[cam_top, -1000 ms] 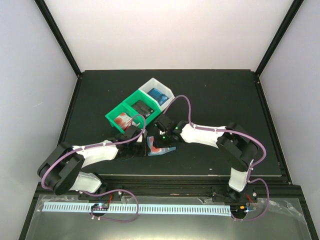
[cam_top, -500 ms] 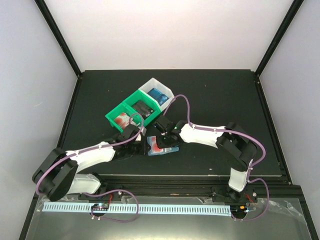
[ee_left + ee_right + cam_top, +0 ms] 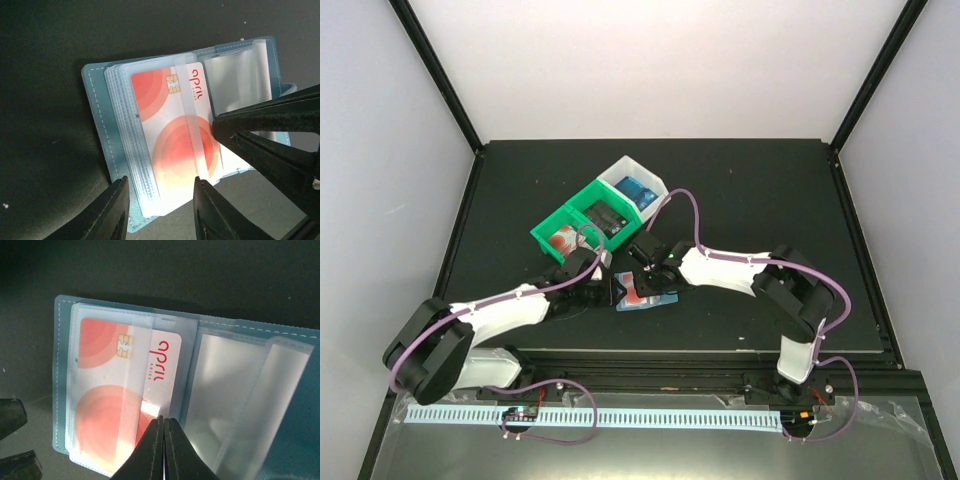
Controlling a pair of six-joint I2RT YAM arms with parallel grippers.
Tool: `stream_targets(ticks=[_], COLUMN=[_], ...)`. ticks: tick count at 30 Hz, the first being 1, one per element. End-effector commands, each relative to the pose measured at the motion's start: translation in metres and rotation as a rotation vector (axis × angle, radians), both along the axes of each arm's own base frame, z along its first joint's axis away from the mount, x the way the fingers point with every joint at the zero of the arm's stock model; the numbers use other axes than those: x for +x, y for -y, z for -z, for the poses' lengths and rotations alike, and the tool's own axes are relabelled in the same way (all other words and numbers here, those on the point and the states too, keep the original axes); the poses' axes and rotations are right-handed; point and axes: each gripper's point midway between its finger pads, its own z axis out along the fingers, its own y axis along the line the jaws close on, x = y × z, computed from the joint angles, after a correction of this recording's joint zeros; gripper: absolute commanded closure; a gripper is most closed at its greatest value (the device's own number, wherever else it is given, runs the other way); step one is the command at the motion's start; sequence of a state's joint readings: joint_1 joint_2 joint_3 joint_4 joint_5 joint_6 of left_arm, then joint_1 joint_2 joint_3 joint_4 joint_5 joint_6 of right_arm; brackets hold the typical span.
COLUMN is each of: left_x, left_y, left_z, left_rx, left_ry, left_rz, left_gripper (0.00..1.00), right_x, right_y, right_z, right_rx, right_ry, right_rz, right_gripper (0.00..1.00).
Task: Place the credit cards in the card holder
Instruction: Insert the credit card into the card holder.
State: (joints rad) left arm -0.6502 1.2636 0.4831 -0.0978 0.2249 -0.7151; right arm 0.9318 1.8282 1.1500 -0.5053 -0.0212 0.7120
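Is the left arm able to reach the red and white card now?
Probably yes. The left fingers are open right over the card at its near edge, with nothing between. The right fingers are shut, and only at its other edge.

Red-white card point(image 3: 102, 400) in open teal holder point(image 3: 227, 385)

The credit card point(image 3: 170, 135) lies in the open card holder point(image 3: 97, 130), bins point(image 3: 566, 207) behind it.

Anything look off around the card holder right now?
No, the red-and-white card sits in the card holder's clear pocket. Nothing looks spilled or damaged.
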Motion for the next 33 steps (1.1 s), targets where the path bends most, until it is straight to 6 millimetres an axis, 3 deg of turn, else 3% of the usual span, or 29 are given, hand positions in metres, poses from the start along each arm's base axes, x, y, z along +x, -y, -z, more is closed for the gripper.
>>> stream_targets(ticks=[1,14,33], left_x=[0.004,0.005,0.003], left_y=[0.011,0.02,0.037], left_z=[-0.004,0.003,0.001], left_rx=[-0.054,-0.085,-0.149], left_ry=[-0.003,-0.028,-0.038], left_rz=[-0.003,0.009,0.083], left_gripper=[0.63,0.63,0.73], right_x=[-0.003,-0.008,-0.01], right_y=[0.004,0.012,0.004], right_z=[0.01,0.026,0.023], right_rx=[-0.033,-0.064,-0.014], right_ry=[-0.004,-0.027,-0.039], right_rz=[-0.005,0.009,0.004], right_gripper=[0.96,0.99,0.99])
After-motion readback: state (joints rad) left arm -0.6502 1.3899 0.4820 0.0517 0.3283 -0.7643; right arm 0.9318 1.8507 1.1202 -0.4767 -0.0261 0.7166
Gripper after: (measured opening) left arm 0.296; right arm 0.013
